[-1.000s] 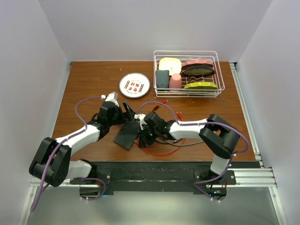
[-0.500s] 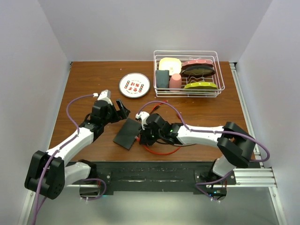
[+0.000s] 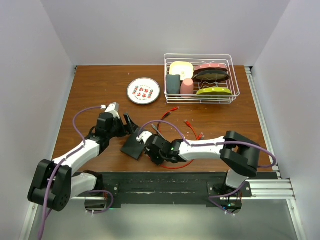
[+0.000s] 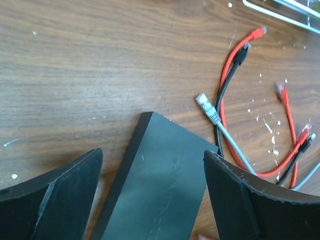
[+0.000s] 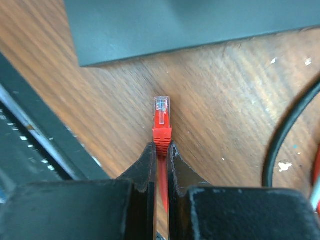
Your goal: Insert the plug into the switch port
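1. Two views cut the switch [image 3: 135, 146] short. The left wrist view loses its near end below the frame. The right wrist view shows only a plain dark slab [image 5: 190, 25] at 12 o'clock. We cannot make out its row of sockets anywhere.
2. From above, the right arm covers the switch's 3 o'clock side, and the right pincer [image 3: 150, 150] is too small there to judge.
3. In its own camera the right pincer [image 5: 161, 146] is pinching the red plug [image 5: 161, 117] by its boot. The clear tip points to 12 o'clock at the switch, with a strip of wood between them.
4. The left pincer [image 4: 152, 154] is spread wide, one finger either side of the switch [image 4: 155, 185]. We cannot tell whether they touch it.
5. Faint raised lettering runs along the switch's top, and we cannot read it. The white plate [image 3: 143, 91] carries red and dark marks too small to read.
6. The switch lies at about 7 o'clock on the desk [image 3: 100, 85], near its front edge. A black rail [image 5: 30, 135] shows just beside the plug at 8 o'clock.
7. Bare wood shows from 9 to 12 o'clock of the switch. At 2 o'clock lie a grey plug [image 4: 206, 104], a red cable [image 4: 223, 107] and a black cable [image 4: 227, 82].
8. The wire basket [image 3: 201, 55] stands well apart at 1 o'clock.
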`<state>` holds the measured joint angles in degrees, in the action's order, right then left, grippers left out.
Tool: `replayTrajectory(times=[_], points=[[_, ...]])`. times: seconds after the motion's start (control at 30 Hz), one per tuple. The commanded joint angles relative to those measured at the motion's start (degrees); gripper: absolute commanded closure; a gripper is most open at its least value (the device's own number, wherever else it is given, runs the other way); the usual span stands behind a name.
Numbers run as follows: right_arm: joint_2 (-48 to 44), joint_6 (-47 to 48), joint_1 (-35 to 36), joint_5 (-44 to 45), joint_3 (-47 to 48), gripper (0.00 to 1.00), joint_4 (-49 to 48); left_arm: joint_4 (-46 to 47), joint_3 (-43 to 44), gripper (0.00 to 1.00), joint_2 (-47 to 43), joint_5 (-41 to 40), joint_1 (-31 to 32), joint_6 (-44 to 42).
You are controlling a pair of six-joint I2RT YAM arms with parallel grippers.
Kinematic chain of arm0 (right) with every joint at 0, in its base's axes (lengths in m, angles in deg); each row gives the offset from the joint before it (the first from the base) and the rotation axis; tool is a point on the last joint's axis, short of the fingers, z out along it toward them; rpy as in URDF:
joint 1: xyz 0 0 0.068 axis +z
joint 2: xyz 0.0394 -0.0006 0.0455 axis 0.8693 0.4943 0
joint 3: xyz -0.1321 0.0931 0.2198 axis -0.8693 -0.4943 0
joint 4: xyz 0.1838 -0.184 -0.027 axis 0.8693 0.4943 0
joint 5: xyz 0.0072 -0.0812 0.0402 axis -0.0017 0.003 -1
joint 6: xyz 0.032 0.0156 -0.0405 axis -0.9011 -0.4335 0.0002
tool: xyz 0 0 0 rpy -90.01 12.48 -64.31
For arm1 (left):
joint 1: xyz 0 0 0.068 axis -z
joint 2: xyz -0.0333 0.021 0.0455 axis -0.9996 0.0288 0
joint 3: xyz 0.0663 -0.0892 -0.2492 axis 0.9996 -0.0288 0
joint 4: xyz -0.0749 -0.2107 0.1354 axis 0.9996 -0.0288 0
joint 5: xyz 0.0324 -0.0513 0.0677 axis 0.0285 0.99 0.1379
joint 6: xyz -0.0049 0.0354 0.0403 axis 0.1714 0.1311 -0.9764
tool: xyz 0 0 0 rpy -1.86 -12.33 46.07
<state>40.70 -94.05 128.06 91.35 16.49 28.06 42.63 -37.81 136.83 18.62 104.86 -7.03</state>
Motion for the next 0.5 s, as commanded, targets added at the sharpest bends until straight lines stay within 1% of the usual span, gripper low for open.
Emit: replayTrajectory(times=[0.0,0.2,0.47], points=[[1.1,1.1,0.7,4.8,3.1,1.00,1.7,5.4,-2.3,0.15,0.7,3.0,-0.5,-2.3],[3.8,1.0,1.5,6.1,5.5,1.00,2.8,7.5,-4.9,0.19,2.2,4.9,-0.5,-2.1],[6.3,1.0,2.3,5.5,8.7,1.00,4.6,6.9,-6.4,0.22,1.8,4.0,-0.5,-2.1]])
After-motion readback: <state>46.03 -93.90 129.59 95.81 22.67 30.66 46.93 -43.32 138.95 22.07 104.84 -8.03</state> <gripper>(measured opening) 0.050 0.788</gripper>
